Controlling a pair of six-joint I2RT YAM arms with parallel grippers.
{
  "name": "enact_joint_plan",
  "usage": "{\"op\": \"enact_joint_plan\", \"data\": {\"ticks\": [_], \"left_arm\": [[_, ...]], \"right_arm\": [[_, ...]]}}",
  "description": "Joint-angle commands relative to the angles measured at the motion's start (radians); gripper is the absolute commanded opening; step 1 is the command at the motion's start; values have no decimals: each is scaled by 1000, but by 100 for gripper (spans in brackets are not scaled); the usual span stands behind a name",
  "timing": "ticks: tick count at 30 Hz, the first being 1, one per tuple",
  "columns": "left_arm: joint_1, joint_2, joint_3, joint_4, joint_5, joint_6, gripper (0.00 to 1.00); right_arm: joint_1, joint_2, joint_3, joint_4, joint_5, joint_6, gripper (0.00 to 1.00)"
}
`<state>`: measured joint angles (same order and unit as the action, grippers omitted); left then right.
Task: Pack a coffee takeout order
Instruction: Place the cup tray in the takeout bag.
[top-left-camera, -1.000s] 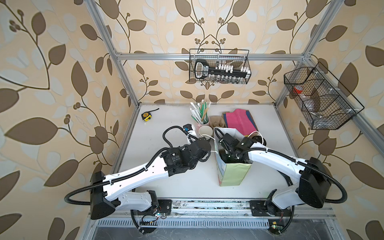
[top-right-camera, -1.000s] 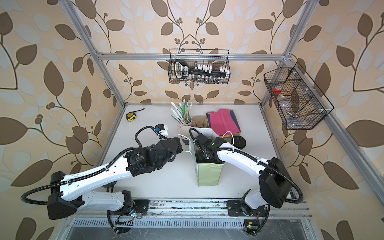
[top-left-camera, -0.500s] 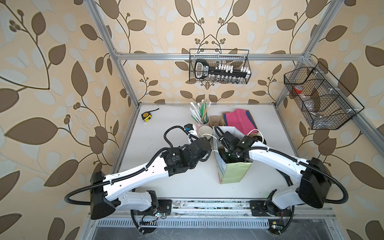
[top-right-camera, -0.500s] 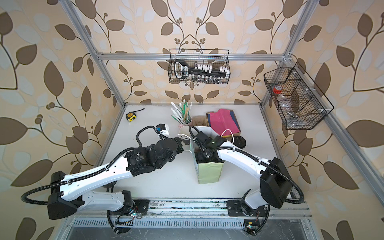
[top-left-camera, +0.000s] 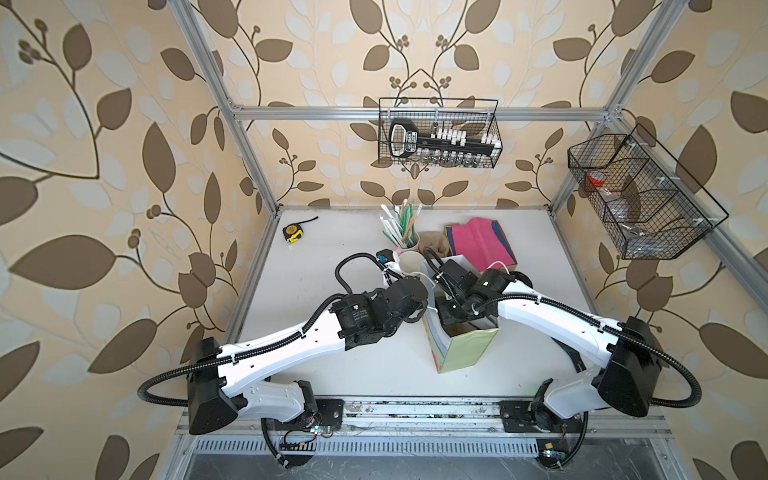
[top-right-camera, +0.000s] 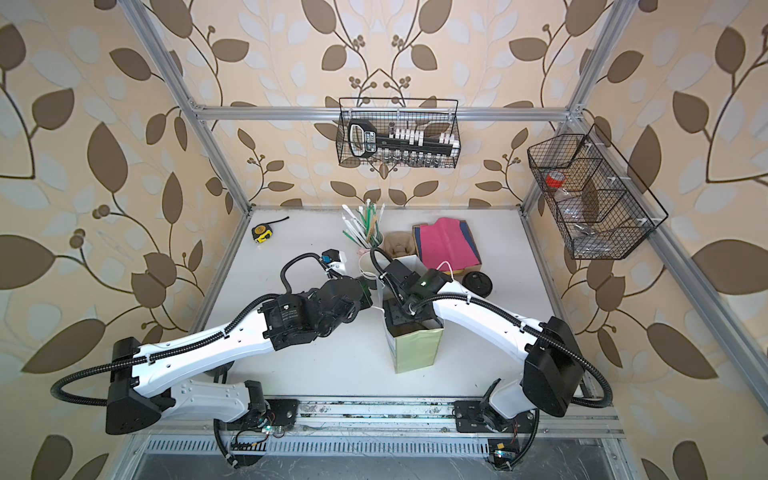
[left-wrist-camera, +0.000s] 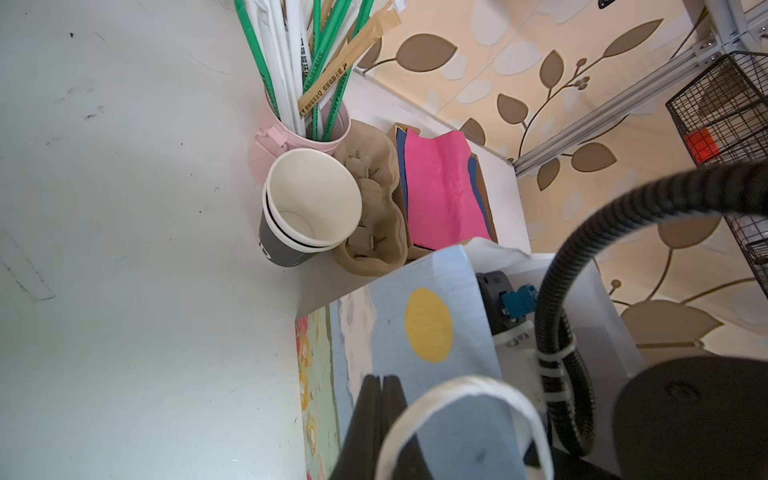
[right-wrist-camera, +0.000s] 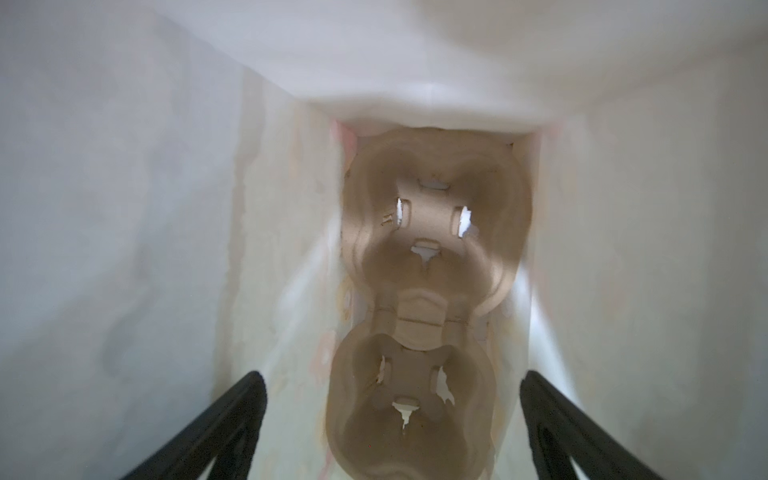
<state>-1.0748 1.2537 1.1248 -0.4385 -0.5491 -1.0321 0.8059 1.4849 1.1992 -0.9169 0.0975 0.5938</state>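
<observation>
A pale green and blue paper bag (top-left-camera: 465, 353) (top-right-camera: 415, 353) stands upright at the table's front middle. The brown two-cup carrier (right-wrist-camera: 428, 299) lies flat on its bottom. My right gripper (right-wrist-camera: 390, 376) hangs open inside the bag above the carrier, touching nothing. My left gripper (left-wrist-camera: 380, 380) is shut, its fingers lying against the bag's outer wall (left-wrist-camera: 415, 291) beside the white handle (left-wrist-camera: 465, 384); whether it pinches anything I cannot tell. The pink napkin (top-left-camera: 478, 243) (left-wrist-camera: 440, 191) lies in a cardboard tray behind the bag. The cup's black domed lid (top-right-camera: 478, 284) shows right of the bag.
A stack of lidless cups (left-wrist-camera: 307, 208) stands by a pink holder of straws (top-left-camera: 401, 224) and spare pulp carriers (left-wrist-camera: 374, 216). A navy napkin (left-wrist-camera: 478, 183) lies under the pink one. A tape measure (top-left-camera: 293, 232) sits back left. Wire baskets (top-left-camera: 438, 137) hang on the walls.
My right wrist has shifted very slightly over the bag. The left arm and the bag have also shifted slightly.
</observation>
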Motion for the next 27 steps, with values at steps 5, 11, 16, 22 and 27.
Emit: {"op": "enact_joint_plan", "data": {"ticks": [5,11,16,22,27], "left_arm": [[-8,2,35,14,-8,28,0],[-7,19,50,5,-8,37,0],[-7,23,50,18,-8,55,0],[-4,10,37,57,-2,100,0],[7,-8,10,85,10,124,0]], "right_arm": [[-7,-55,119,-88,51,-37,96],[-18,-73,163,-97,26,-69,97],[-51,-61,136,-64,6,-82,93],[-57,-31,179,-77,92,-89,94],[-57,-54,218,-115,115,-71,99]]}}
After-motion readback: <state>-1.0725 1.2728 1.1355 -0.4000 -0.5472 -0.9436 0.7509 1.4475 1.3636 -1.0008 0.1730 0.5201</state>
